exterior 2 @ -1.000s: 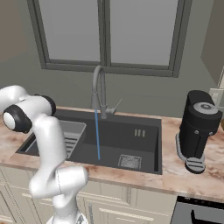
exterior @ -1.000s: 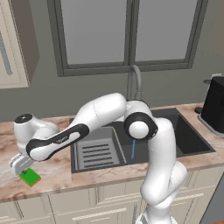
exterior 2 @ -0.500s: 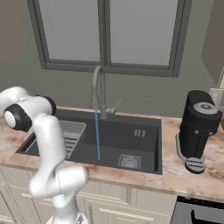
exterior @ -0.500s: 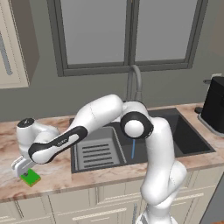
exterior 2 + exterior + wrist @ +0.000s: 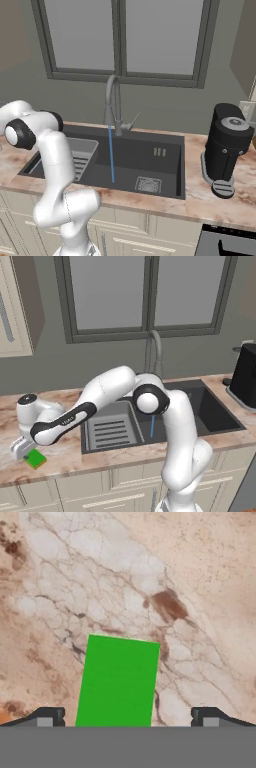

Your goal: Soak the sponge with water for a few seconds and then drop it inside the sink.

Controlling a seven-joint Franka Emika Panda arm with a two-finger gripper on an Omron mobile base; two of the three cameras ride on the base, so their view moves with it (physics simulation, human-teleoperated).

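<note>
The bright-green sponge [image 5: 35,459] lies flat on the marble counter at the far left, near the front edge. My gripper [image 5: 22,449] hangs just above it, open, one finger on each side of the sponge [image 5: 118,681] in the hand view, fingertips [image 5: 47,716] wide apart. A thin light-blue stream of water [image 5: 111,153] falls from the curved faucet [image 5: 114,102] into the dark-grey sink [image 5: 150,150]. The stream [image 5: 151,426] also shows behind my arm in the left base view.
A lighter grey ribbed rack insert [image 5: 109,428] fills the sink's left part. A black coffee machine [image 5: 226,147] stands on the counter right of the sink. A window sits behind the faucet, and a cabinet [image 5: 17,306] hangs at upper left.
The gripper has come down and slightly toward the counter's front, closing in over the sponge. Sponge and water stream stay as they were.
</note>
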